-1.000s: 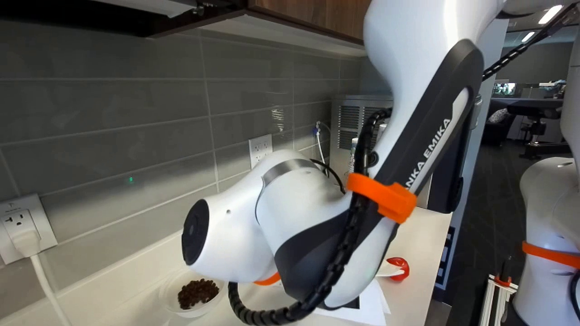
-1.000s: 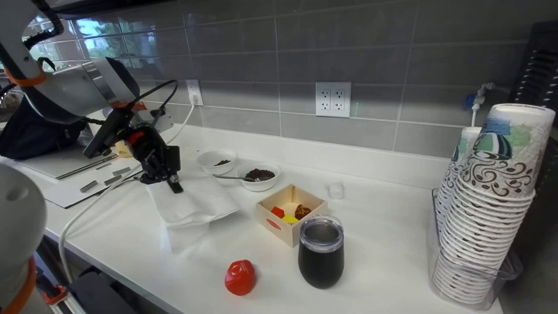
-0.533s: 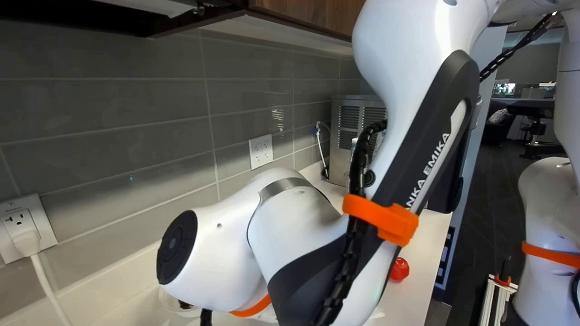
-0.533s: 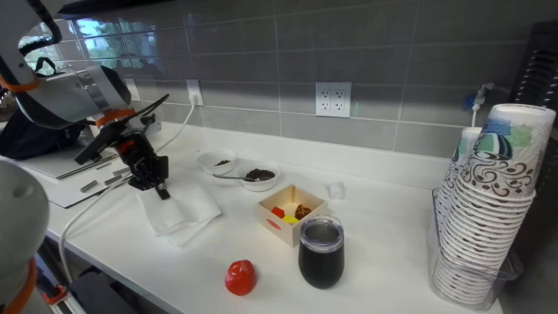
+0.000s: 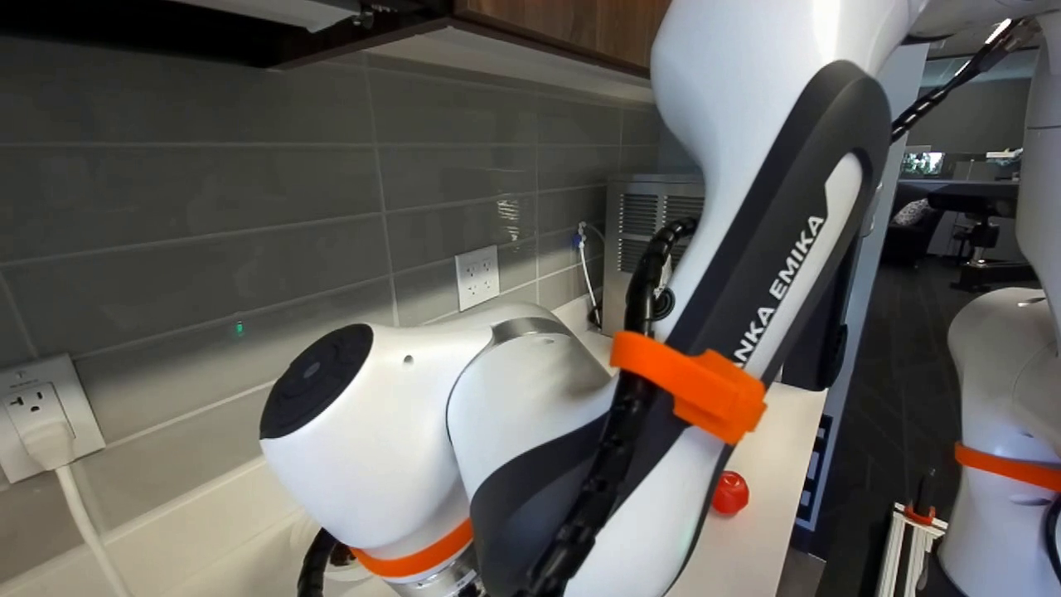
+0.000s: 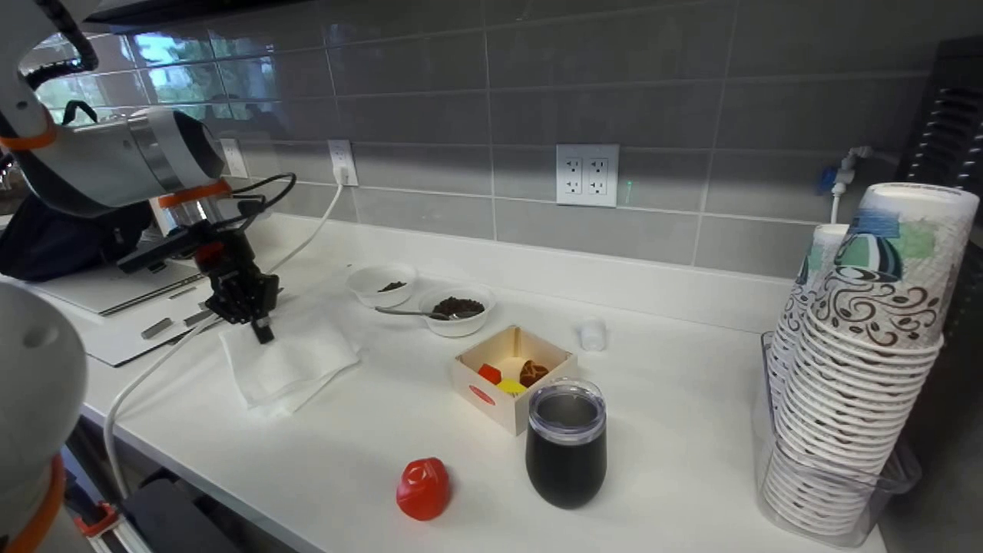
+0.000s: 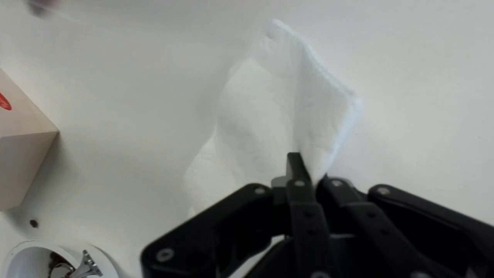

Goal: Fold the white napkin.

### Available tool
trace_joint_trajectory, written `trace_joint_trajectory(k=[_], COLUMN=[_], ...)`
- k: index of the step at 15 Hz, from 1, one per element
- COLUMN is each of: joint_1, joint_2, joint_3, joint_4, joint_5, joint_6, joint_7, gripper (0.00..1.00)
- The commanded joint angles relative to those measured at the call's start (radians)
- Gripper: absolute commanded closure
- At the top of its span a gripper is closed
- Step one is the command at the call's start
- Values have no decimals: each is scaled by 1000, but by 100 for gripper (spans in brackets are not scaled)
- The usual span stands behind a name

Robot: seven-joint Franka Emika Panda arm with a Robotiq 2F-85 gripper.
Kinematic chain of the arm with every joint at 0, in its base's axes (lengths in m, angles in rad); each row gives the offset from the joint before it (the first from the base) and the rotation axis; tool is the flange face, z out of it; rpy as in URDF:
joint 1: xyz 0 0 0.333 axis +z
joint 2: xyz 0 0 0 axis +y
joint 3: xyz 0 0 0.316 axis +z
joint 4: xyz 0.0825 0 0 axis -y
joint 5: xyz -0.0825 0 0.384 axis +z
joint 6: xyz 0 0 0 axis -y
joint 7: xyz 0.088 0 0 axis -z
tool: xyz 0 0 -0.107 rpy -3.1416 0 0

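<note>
The white napkin is on the white counter, crumpled with layers overlapping, at the left in an exterior view. In the wrist view the napkin runs up from the fingers, with one edge gathered to a point between them. My gripper is above the napkin's far left part, pointing down. In the wrist view the gripper is shut on the napkin, with the fabric pinched between the two fingertips. Part of the napkin is hidden behind the gripper. In an exterior view the arm hides the napkin and fingers.
A wooden box with toy pieces stands right of the napkin. Two white bowls, one with a spoon, are behind. A red object, black tumbler and cup stack stand farther right. A white cable crosses at left.
My gripper has moved left in an exterior view and now points more steeply down. The napkin has moved left with it and sits lower, nearer the counter.
</note>
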Motion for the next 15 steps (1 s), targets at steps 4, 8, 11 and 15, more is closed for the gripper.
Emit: trace_joint_trajectory(k=[4,8,11,15], joint_1=[-8,-24,-57,-81], joint_2=[51,29,-18,-91], joint_3=[-22,-23,-10,-37], joint_4=[-55,-73,-94,-147], joint_5=[88,189,344,355], joint_6=[238,343,394,430], joint_7=[-95,-187,-313,-427], gripper=[61,30,8,0])
